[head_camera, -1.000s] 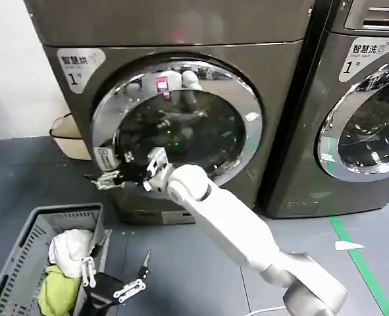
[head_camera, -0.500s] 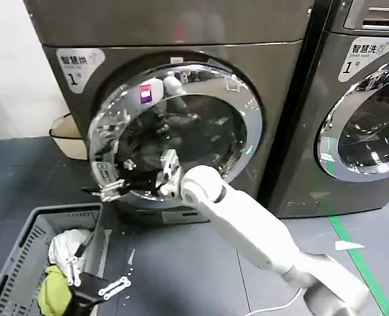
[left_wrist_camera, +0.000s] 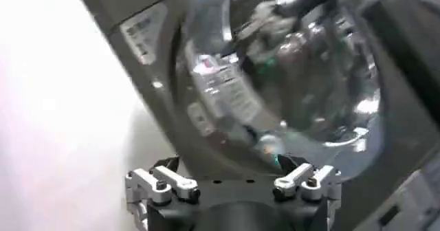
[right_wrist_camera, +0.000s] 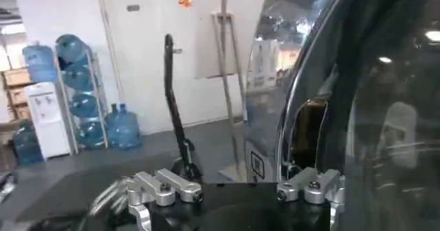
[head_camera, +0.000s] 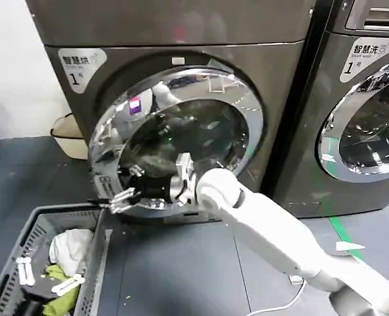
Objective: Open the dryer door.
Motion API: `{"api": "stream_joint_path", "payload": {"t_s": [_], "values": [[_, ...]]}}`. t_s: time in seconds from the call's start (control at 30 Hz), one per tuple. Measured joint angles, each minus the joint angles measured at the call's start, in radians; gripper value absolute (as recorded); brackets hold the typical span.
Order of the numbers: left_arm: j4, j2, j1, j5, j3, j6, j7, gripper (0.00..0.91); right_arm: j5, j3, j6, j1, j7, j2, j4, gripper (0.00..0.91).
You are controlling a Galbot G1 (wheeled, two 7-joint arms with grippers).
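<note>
The dryer door (head_camera: 181,128), a round chrome-rimmed porthole with dark glass, stands ajar on the left grey machine, its left edge swung out from the front panel. My right gripper (head_camera: 120,196) is at that lower left edge, open, with the chrome rim passing between its spread jaws. The right wrist view has the door (right_wrist_camera: 357,102) edge-on beside the right gripper (right_wrist_camera: 237,181). My left gripper (head_camera: 46,276) hangs low over the laundry basket, open and holding nothing. From the left gripper (left_wrist_camera: 234,179), the door (left_wrist_camera: 289,67) is seen farther off.
A second grey machine (head_camera: 365,112) with a shut chrome door stands at the right. A grey laundry basket (head_camera: 23,220) with white and green clothes (head_camera: 69,247) sits on the floor at lower left. A beige basin (head_camera: 66,135) is beside the dryer.
The door has swung farther out from the machine. My right gripper came toward me and down with its left edge. The left gripper moved left over the basket.
</note>
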Motion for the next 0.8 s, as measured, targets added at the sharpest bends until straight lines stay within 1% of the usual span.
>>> {"api": "stream_joint_path", "payload": {"t_s": [0.1,0.37,0.63,0.8], "values": [[0.013,0.031,-0.019,-0.025,-0.023,0.009,0.001,0.907,0.012,-0.008,0.008,-0.010,-0.001,-0.027,0.032,0.907],[0.052,0.126,-0.091,-0.063,-0.041,0.026,0.004,0.907,0.059,0.008,0.009,-0.036,-0.014,-0.103,0.114,0.907],[0.088,0.207,-0.164,-0.065,0.002,0.024,0.009,0.907,0.083,0.050,0.009,-0.078,-0.020,-0.184,0.199,0.907],[0.109,0.255,-0.216,-0.064,0.054,0.026,0.006,0.907,0.093,0.082,0.008,-0.110,-0.018,-0.230,0.244,0.907]]}}
